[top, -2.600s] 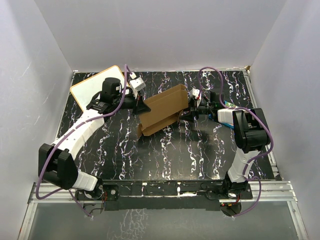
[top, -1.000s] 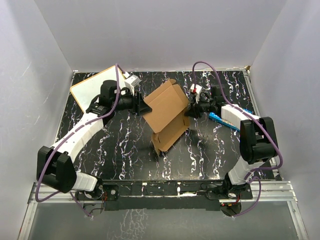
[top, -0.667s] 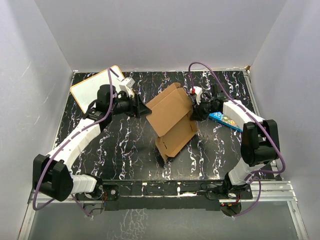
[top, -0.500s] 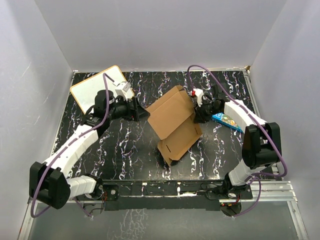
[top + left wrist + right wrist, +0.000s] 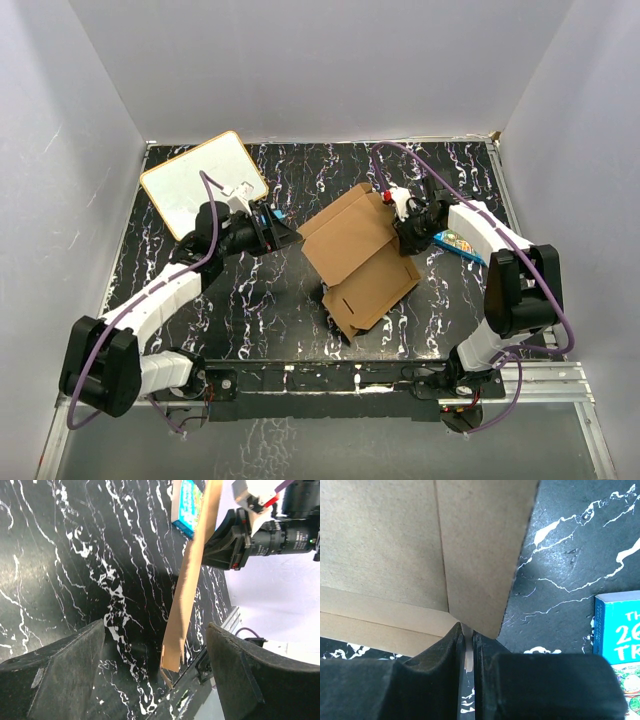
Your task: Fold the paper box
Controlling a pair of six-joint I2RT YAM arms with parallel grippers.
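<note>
The paper box (image 5: 358, 262), a plain brown cardboard blank with a few flaps bent up, hangs tilted over the middle of the table. Its lower end reaches toward the near edge. My right gripper (image 5: 402, 234) is shut on its right edge. In the right wrist view a thin cardboard flap (image 5: 466, 650) is pinched between the closed fingers, below the paper box (image 5: 395, 545). My left gripper (image 5: 288, 236) stands open just left of the blank. In the left wrist view the paper box (image 5: 187, 595) shows edge-on ahead of the left gripper (image 5: 155, 647), touching neither finger.
A white board with an orange rim (image 5: 200, 182) lies at the back left. A blue printed box (image 5: 455, 242) lies on the table right of my right gripper, also as the blue box (image 5: 619, 630) and blue box (image 5: 186, 506). The table's near edge rail (image 5: 330, 375) is close below the blank.
My left gripper has opened, let go of the blank's left edge and moved down a little. My right gripper has carried the blank toward the near right; its lower end swung that way.
</note>
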